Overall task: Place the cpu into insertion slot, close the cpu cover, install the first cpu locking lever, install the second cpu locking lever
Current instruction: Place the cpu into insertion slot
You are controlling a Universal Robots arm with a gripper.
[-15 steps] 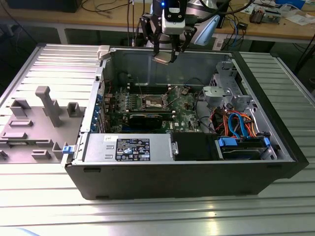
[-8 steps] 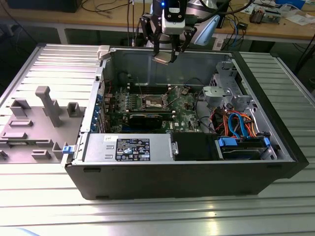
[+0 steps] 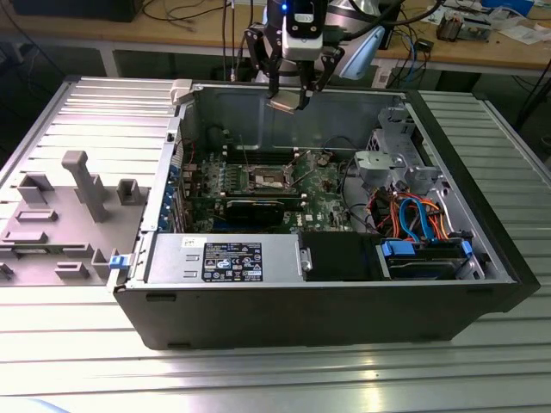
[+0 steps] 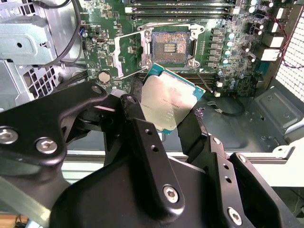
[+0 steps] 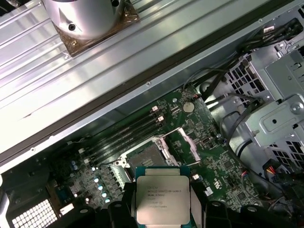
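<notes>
Desk (image 3: 275, 379): ribbed metal surface carrying everything, with bare strips along the near edge.
Computer case (image 3: 301, 305): lying on its side with the top open, dark walls all round the work area.
Fixture tray (image 3: 52, 232): grey, on the exterior view's left, just beside the case.
Power supply (image 3: 224, 258): fills the near corner inside the case, well apart from the socket.
Drive cage (image 3: 392, 159): grey metal on the exterior view's right, with orange and blue cables (image 3: 413, 215) spilling below it.
Motherboard (image 3: 323, 194): green, flat on the case floor.
Hand (image 3: 288, 95): up above the case opening near the far wall, clenched on the cpu by two opposite edges.
Expansion card (image 3: 254, 206): long and black, just beside the socket on the near side.
Memory slots (image 4: 180, 7): parallel rows close along the socket's other side.
Cpu cover (image 4: 124, 54): swung open, standing off to one side of the socket.
Insertion slot (image 4: 170, 45): dark centre bare, and there's open air between it and the chip.
Cpu (image 4: 166, 102): high over the board and tilted, not touching the slot.
Coin cell (image 4: 104, 76): near the open cover.
</notes>
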